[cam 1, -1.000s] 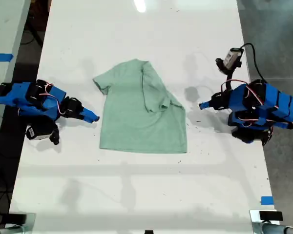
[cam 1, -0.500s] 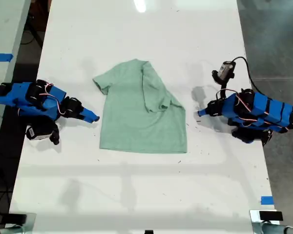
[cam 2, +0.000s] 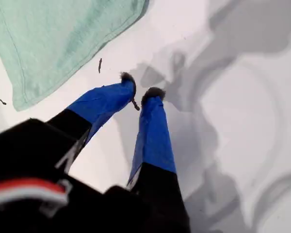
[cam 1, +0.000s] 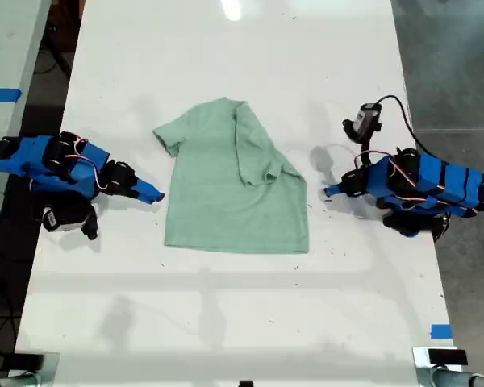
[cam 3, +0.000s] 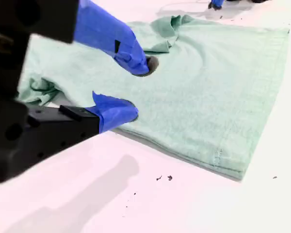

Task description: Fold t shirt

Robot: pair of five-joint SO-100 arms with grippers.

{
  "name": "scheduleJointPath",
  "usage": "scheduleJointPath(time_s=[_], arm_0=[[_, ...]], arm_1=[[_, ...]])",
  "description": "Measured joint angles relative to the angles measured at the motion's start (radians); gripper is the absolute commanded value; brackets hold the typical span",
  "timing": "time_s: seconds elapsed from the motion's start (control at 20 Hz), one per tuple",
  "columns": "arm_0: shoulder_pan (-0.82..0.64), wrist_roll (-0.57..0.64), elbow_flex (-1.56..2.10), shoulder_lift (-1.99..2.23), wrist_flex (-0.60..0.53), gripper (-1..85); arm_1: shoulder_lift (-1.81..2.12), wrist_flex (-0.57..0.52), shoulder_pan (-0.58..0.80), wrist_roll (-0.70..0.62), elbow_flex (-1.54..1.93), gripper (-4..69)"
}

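Shirt-side, my first gripper (cam 2: 138,94) and second gripper (cam 3: 136,87) both gape, holding nothing beside the t shirt (cam 1: 230,193)

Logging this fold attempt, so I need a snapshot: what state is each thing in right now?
t shirt: flat on the table, one sleeve folded inward, ungripped.
my first claw: slightly open, empty, on the white table beside the shirt's corner.
my second claw: open, empty, at the shirt's edge.

White table (cam 1: 226,322); blue tape (cam 1: 440,331) near edge.
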Motion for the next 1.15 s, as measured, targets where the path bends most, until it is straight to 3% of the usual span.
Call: scheduleJointPath(time_s=[0.25,1.15], arm_0=[[0.0,0.0,0.0,0.0,0.0,11.3],[0.0,0.0,0.0,0.0,0.0,11.3]], arm_1=[[0.0,0.0,-0.002,-0.092,0.0,6.2],[0.0,0.0,0.0,-0.097,0.002,5.8]])
